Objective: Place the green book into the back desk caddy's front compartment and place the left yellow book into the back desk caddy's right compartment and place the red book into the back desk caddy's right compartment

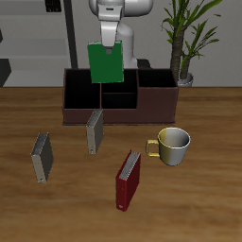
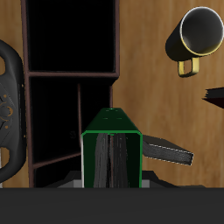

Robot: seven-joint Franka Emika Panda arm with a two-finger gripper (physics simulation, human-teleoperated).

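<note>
Exterior view: the gripper hangs above the low, wide dark reddish-brown desk caddy at the back of the wooden table, clamped on the top edge of the thin bright-green hardcover book, which hangs upright in the air over the caddy's middle sections, clear of the table. In front of the caddy, a thin grey-tan book with a pale page edge stands upright just beside the caddy's front wall. A darker grey book of the same shape stands well apart from it, nearer the table's front edge. A dark red hardcover book stands upright nearest the front edge, and a cream mug with a yellow handle sits near it, farther back. A potted plant stands behind the caddy's end. Wrist view: the green book fills the space between the gripper's fingers, seen edge-on with its dark pages showing. Below it lie the caddy's black-lined compartments, with the grey-tan book just outside the caddy wall and the mug on the bare table.
</note>
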